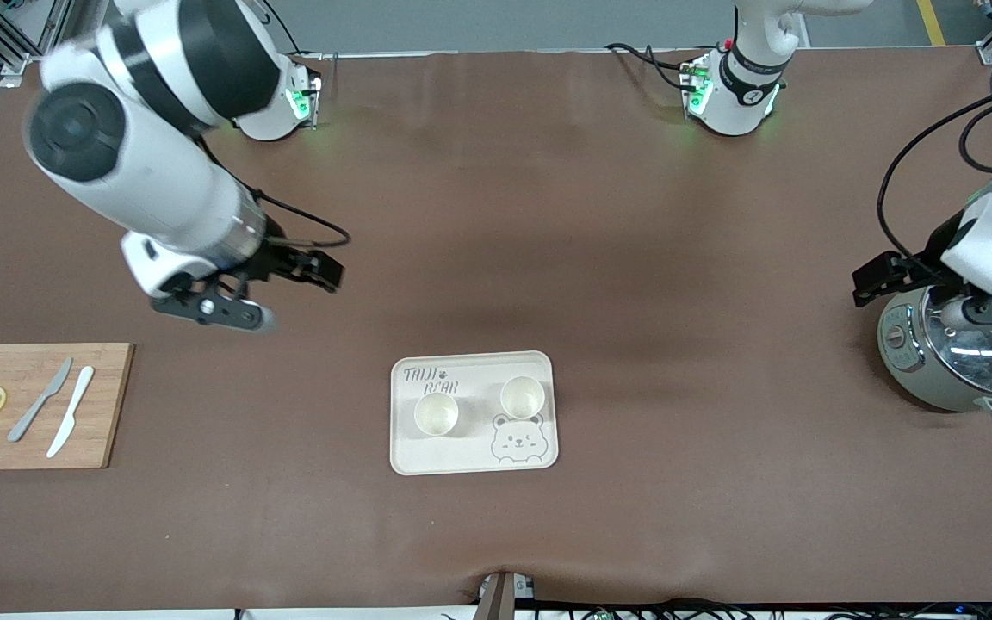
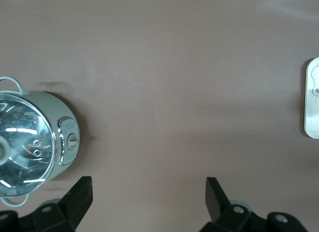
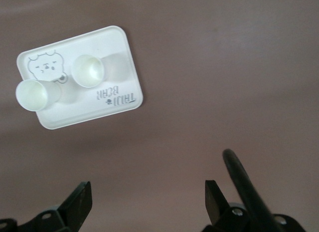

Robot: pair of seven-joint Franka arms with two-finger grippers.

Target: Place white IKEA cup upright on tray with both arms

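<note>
Centrally, two cups (image 1: 437, 413) (image 1: 522, 397) are seen upright on the tray (image 1: 472, 454); the spread left hand (image 2: 148, 197) is held over the pot's (image 1: 961, 366) edge, the spread right hand (image 3: 145, 199) over bare desk (image 1: 548, 215).

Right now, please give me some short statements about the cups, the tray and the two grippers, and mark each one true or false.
1. Two cups stand upright on the tray. True.
2. The left gripper holds a cup. False: it is open and empty, near the cooker.
3. The right gripper is open. True.
4. The knives lie on the tray. False: both knives lie on the cutting board.
</note>
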